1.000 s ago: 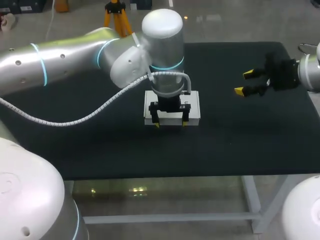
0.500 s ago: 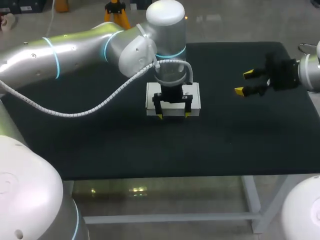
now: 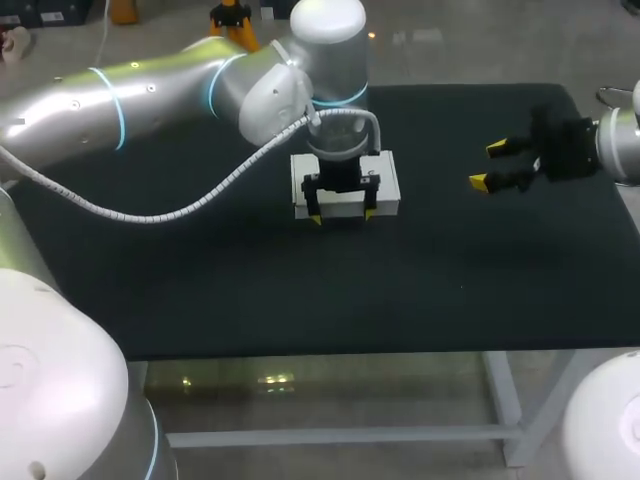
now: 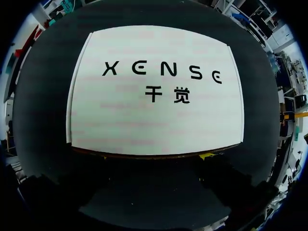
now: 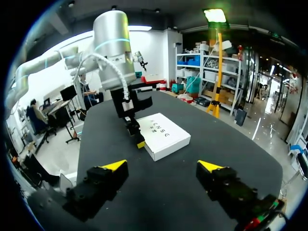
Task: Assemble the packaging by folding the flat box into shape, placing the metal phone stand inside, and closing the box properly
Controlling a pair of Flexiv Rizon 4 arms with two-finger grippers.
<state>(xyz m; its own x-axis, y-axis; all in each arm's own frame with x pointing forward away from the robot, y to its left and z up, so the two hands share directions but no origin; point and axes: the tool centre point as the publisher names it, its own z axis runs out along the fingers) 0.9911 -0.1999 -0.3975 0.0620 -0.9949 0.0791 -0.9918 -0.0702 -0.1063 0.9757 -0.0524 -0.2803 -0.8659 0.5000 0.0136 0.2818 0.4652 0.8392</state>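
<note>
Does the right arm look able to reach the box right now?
Probably yes. Only bare table lies between the right arm and the box, and that arm's jaws are open. The left arm stands over the box's near edge, so only the right side looks free.

One white box point(image 3: 388, 185) lay on one black table point(image 3: 480, 280). Two arms came in, one left arm point(image 3: 150, 90) and one right arm point(image 3: 620, 145). They carried two grippers, the left gripper point(image 3: 344, 215) and the right gripper point(image 3: 488, 165). Each had two fingers point(image 3: 480, 182), four yellow tips altogether.
</note>
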